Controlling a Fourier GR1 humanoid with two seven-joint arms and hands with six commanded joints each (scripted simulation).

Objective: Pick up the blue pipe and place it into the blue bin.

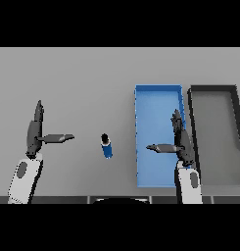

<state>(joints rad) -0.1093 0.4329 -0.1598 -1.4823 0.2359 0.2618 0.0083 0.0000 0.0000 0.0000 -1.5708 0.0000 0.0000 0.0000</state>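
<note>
A short blue pipe with a dark end pointing away lies on the grey table, between my two hands. The blue bin stands to its right, long side running away from me. My right hand hovers over the bin's near right part, fingers straight and thumb stretched left, holding nothing. My left hand is at the left of the table, well away from the pipe, fingers straight and thumb pointing right toward it.
A dark grey bin stands right beside the blue bin on its right. The grey table stretches wide behind and left of the pipe.
</note>
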